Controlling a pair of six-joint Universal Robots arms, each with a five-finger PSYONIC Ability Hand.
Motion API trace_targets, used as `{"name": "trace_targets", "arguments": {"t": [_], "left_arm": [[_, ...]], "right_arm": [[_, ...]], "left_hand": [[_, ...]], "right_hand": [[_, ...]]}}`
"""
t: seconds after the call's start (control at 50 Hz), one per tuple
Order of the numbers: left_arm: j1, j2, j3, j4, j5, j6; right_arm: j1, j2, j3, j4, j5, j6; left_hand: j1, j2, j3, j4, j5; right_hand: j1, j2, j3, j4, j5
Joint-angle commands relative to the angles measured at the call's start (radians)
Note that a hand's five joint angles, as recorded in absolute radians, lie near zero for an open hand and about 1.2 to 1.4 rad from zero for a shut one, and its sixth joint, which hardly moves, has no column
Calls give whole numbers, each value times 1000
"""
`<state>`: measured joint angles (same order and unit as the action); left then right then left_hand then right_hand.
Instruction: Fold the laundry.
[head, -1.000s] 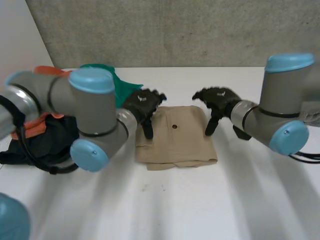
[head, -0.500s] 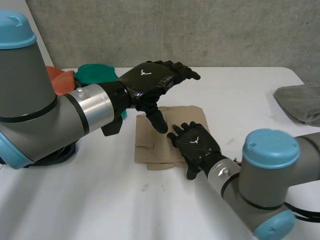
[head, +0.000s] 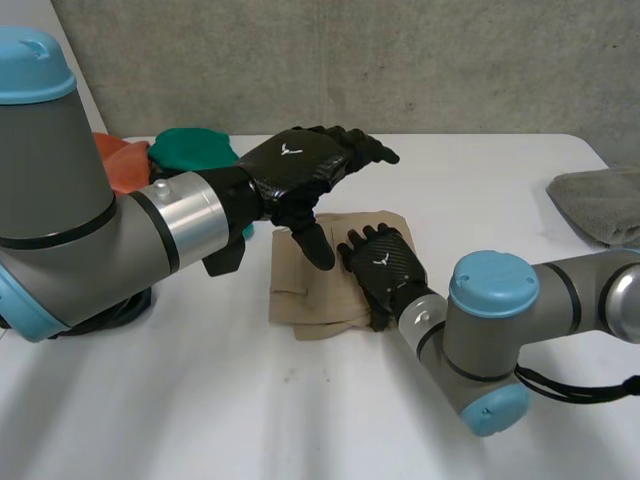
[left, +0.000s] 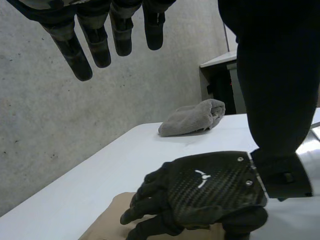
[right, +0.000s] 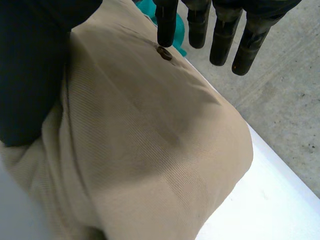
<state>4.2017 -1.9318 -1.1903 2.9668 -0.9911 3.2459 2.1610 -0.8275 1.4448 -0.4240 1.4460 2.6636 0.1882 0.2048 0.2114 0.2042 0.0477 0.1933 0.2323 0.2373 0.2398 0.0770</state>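
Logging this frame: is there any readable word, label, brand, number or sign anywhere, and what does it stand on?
No readable words or numbers anywhere.
On the back of the left hand: a small white emblem, a symbol and not letters.
On the back of the right hand: the same white emblem.
The tan garment: plain cloth with one dark button, nothing printed.

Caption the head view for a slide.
Right hand rests on the folded tan garment; open left hand hovers above it, green cloth and grey towel aside.
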Motion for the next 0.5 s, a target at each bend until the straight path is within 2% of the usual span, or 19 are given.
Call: {"name": "trace_targets", "arguments": {"t": [0.02, 0.06, 0.08, 0.16, 0.26, 0.34, 0.38, 0.46, 0.5], "left_arm": [[0, 0, -19, 0, 2, 2], [0, -1, -23, 0, 2, 2], [0, -1, -25, 0, 2, 2], [1, 0, -26, 1, 0, 2], [8, 2, -26, 1, 0, 3], [12, 13, -26, 1, 0, 3], [18, 22, -28, 1, 0, 3], [32, 39, -29, 1, 0, 0], [32, 45, -29, 1, 2, -1]], "right_arm": [[-1, 60, -89, 4, -3, 4], [-1, 71, -109, 7, -4, 4], [-1, 79, -128, 8, -6, 4], [-4, 88, -179, 8, -9, 9], [-30, 87, -225, 10, -9, 6], [-113, 76, -241, 10, -38, -1], [-139, 73, -253, 2, -67, -5], [-213, 61, -317, -6, -195, -4], [-240, 61, -349, -6, -231, -4]], "left_hand": [[-7, -24, -30, -23, -41], [-7, -24, -30, -23, -41], [-4, -21, -27, -20, -38], [-4, -21, -27, -20, -38], [-1, -18, -24, -17, -35], [2, -15, -21, -14, -32], [2, -15, -21, -14, -32], [-4, -21, -27, -20, -38], [-10, -26, -33, -26, -44]], "right_hand": [[305, 266, 261, 259, 247], [443, 404, 399, 396, 385], [665, 625, 621, 618, 606], [1202, 1163, 1158, 1155, 1143], [1203, 1164, 1159, 1156, 1145], [1203, 1164, 1159, 1156, 1145], [1203, 1164, 1159, 1156, 1145], [1203, 1164, 1159, 1156, 1145], [1203, 1164, 1159, 1156, 1145]]}}
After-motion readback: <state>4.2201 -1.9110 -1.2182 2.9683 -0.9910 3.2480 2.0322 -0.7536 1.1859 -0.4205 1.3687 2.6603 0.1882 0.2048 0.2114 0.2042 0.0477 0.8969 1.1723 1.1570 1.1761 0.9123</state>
